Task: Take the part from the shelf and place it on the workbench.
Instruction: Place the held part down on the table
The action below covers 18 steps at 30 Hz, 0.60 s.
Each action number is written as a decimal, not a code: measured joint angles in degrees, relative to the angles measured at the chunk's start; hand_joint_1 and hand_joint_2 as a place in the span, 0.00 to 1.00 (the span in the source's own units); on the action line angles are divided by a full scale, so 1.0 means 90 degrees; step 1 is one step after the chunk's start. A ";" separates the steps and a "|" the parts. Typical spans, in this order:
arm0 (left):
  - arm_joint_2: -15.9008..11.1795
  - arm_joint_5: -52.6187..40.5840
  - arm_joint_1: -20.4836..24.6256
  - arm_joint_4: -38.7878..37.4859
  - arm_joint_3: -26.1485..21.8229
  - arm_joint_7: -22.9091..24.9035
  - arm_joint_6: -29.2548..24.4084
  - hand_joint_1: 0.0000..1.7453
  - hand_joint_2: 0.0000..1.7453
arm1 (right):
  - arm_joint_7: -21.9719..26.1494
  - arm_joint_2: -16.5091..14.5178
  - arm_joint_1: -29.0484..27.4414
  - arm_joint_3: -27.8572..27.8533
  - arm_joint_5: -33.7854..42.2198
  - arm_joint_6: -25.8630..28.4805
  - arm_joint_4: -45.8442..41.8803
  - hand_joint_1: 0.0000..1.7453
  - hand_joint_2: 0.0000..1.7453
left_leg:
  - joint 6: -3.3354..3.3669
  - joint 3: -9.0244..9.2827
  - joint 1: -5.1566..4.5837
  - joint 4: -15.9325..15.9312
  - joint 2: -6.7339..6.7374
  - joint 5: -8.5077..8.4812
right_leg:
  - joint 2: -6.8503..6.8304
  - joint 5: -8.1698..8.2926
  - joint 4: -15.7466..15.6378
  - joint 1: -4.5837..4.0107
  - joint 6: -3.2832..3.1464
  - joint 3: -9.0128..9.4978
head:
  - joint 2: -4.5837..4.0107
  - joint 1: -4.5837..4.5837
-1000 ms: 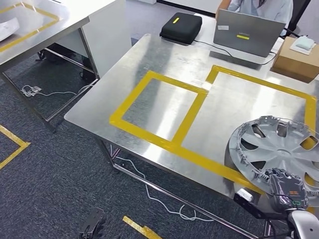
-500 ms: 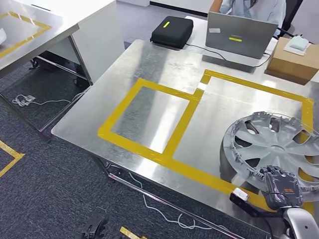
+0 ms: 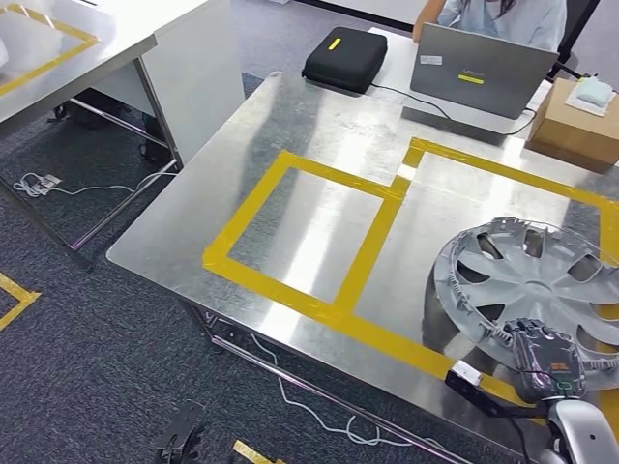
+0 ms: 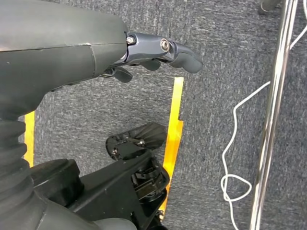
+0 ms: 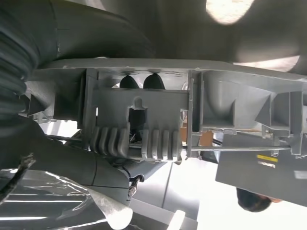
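The part is a silver wheel cover [image 3: 537,285], held tilted just above the right side of the metal workbench [image 3: 313,145]. My right hand [image 3: 545,360] grips its near rim from below, at the bench's front edge. The right wrist view looks closely at the cover's ribbed underside [image 5: 173,110], with my fingers [image 5: 143,81] curled over the rim. My left hand [image 4: 152,55] hangs beside my body over the carpet, fingers apart and holding nothing.
Yellow tape marks a small square [image 3: 307,227] and a larger rectangle on the bench. At the far side are a black case [image 3: 344,56], a grey laptop [image 3: 482,70] with a person behind it, and a cardboard box [image 3: 576,121]. A second table [image 3: 66,48] stands far left.
The whole view has shifted slightly as the camera moved. The wheel cover stays in my right hand's grip, sitting a little lower over the bench's right side.
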<state>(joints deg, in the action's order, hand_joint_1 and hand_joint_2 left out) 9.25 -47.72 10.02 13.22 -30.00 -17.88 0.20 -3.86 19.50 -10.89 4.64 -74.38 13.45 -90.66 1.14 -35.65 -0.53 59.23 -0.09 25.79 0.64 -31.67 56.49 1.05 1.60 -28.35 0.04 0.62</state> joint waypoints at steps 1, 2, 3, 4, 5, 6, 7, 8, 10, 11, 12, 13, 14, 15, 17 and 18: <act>0.0001 -0.0015 0.0007 0.0000 0.0008 0.0015 0.0001 0.00 1.00 | 0.0055 0.0000 0.0032 0.0019 0.0017 0.0016 0.0021 1.00 1.00 | 0.0001 0.0001 -0.0002 0.0000 0.0000 0.0000 | 0.0000 0.0002 -0.0001 0.0001 0.0010 -0.0001 | 0.0000 0.0000; 0.0003 -0.0028 0.0012 0.0000 0.0013 0.0032 0.0002 0.00 1.00 | 0.0109 -0.0001 0.0064 0.0044 0.0038 0.0034 0.0041 1.00 1.00 | 0.0002 0.0002 -0.0003 0.0000 0.0000 -0.0001 | -0.0001 0.0003 -0.0002 0.0002 0.0019 -0.0002 | 0.0000 -0.0001; 0.0005 -0.0036 0.0015 0.0000 0.0021 0.0050 0.0001 0.00 1.00 | 0.0157 -0.0001 0.0096 0.0074 0.0059 0.0053 0.0061 1.00 1.00 | 0.0004 0.0003 -0.0004 0.0000 0.0000 -0.0003 | -0.0002 0.0005 -0.0002 0.0003 0.0025 -0.0002 | 0.0000 -0.0001; 0.0009 -0.0045 0.0017 0.0000 0.0032 0.0064 -0.0001 0.00 1.00 | 0.0199 -0.0002 0.0133 0.0106 0.0079 0.0073 0.0085 1.00 1.00 | 0.0007 0.0004 -0.0004 0.0000 0.0000 -0.0004 | -0.0004 0.0006 -0.0002 0.0003 0.0028 -0.0002 | 0.0000 -0.0001; 0.0012 -0.0061 0.0021 0.0000 0.0046 0.0075 -0.0004 0.00 1.00 | 0.0237 -0.0004 0.0169 0.0137 0.0096 0.0097 0.0110 1.00 1.00 | 0.0010 0.0004 -0.0004 0.0000 -0.0001 -0.0006 | -0.0005 0.0008 -0.0002 0.0003 0.0030 0.0000 | 0.0000 -0.0002; 0.0015 -0.0084 0.0025 0.0000 0.0063 0.0083 -0.0010 0.00 1.00 | 0.0269 -0.0005 0.0201 0.0169 0.0111 0.0126 0.0137 1.00 1.00 | 0.0012 0.0005 -0.0004 0.0000 -0.0001 -0.0008 | -0.0007 0.0008 -0.0002 0.0002 0.0031 0.0002 | 0.0000 -0.0002; 0.0017 -0.0113 0.0027 0.0000 0.0081 0.0089 -0.0018 0.00 1.00 | 0.0297 -0.0007 0.0228 0.0201 0.0122 0.0158 0.0163 1.00 1.00 | 0.0014 0.0005 -0.0004 -0.0001 -0.0001 -0.0010 | -0.0008 0.0009 -0.0002 0.0001 0.0031 0.0004 | 0.0000 -0.0002; 0.0019 -0.0141 0.0029 0.0000 0.0100 0.0095 -0.0028 0.00 1.00 | 0.0323 -0.0010 0.0247 0.0233 0.0129 0.0194 0.0187 0.75 0.75 | 0.0014 0.0005 -0.0003 -0.0001 -0.0002 -0.0010 | -0.0009 0.0009 -0.0001 0.0001 0.0031 0.0006 | 0.0000 -0.0002; 0.0020 -0.0197 0.0031 0.0000 0.0147 0.0103 -0.0041 0.00 1.00 | 0.0360 -0.0015 0.0266 0.0293 0.0139 0.0273 0.0230 0.25 0.25 | 0.0014 0.0007 -0.0002 -0.0003 -0.0003 -0.0011 | -0.0011 0.0008 0.0000 0.0000 0.0032 0.0007 | 0.0000 -0.0002; 0.0020 -0.0219 0.0033 0.0000 0.0171 0.0107 -0.0044 0.00 1.00 | 0.0375 -0.0018 0.0271 0.0316 0.0145 0.0324 0.0250 0.00 0.00 | 0.0014 0.0007 -0.0002 -0.0004 -0.0003 -0.0011 | -0.0012 0.0008 0.0000 0.0000 0.0032 0.0007 | 0.0000 -0.0003; 0.0019 -0.0235 0.0034 0.0000 0.0189 0.0109 -0.0043 0.00 1.00 | 0.0385 -0.0019 0.0274 0.0334 0.0155 0.0381 0.0268 0.00 0.00 | 0.0014 0.0007 -0.0002 -0.0006 -0.0004 -0.0011 | -0.0013 0.0007 0.0000 -0.0001 0.0032 0.0007 | 0.0000 -0.0003; 0.0019 -0.0239 0.0035 0.0000 0.0202 0.0110 -0.0042 0.00 1.00 | 0.0396 -0.0021 0.0277 0.0348 0.0164 0.0438 0.0283 0.00 0.00 | 0.0014 0.0007 -0.0002 -0.0007 -0.0004 -0.0011 | -0.0013 0.0005 0.0000 -0.0001 0.0033 0.0007 | 0.0000 -0.0003; 0.0019 -0.0234 0.0037 0.0000 0.0208 0.0109 -0.0041 0.00 1.00 | 0.0404 -0.0021 0.0281 0.0361 0.0175 0.0488 0.0296 0.00 0.00 | 0.0014 0.0007 -0.0001 -0.0008 -0.0004 -0.0010 | -0.0013 0.0003 0.0000 -0.0001 0.0034 0.0006 | 0.0000 -0.0003; 0.0018 -0.0228 0.0038 0.0000 0.0210 0.0109 -0.0040 0.00 1.00 | 0.0408 -0.0022 0.0284 0.0372 0.0185 0.0523 0.0306 0.00 0.00 | 0.0013 0.0007 -0.0001 -0.0009 -0.0004 -0.0010 | -0.0013 0.0002 0.0000 -0.0001 0.0035 0.0006 | 0.0000 -0.0003; 0.0017 -0.0223 0.0039 0.0000 0.0212 0.0107 -0.0039 0.00 1.00 | 0.0411 -0.0022 0.0286 0.0396 0.0197 0.0552 0.0320 0.00 0.00 | 0.0013 0.0007 -0.0001 -0.0011 -0.0004 -0.0010 | -0.0014 -0.0002 0.0000 -0.0001 0.0034 0.0006 | 0.0000 -0.0002; 0.0016 -0.0223 0.0040 0.0000 0.0212 0.0107 -0.0039 0.00 1.00 | 0.0411 -0.0022 0.0285 0.0405 0.0201 0.0557 0.0326 0.00 0.00 | 0.0013 0.0007 -0.0001 -0.0012 -0.0005 -0.0010 | -0.0014 -0.0004 0.0000 -0.0001 0.0033 0.0006 | 0.0000 -0.0002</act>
<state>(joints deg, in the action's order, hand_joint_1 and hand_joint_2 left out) 9.40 -49.72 10.37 13.22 -28.09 -16.92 -0.15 -0.15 19.30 -8.32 8.28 -72.58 18.46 -87.73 1.26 -35.59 -0.53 59.12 -0.13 25.70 0.51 -31.70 56.49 1.03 1.89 -28.30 0.04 0.60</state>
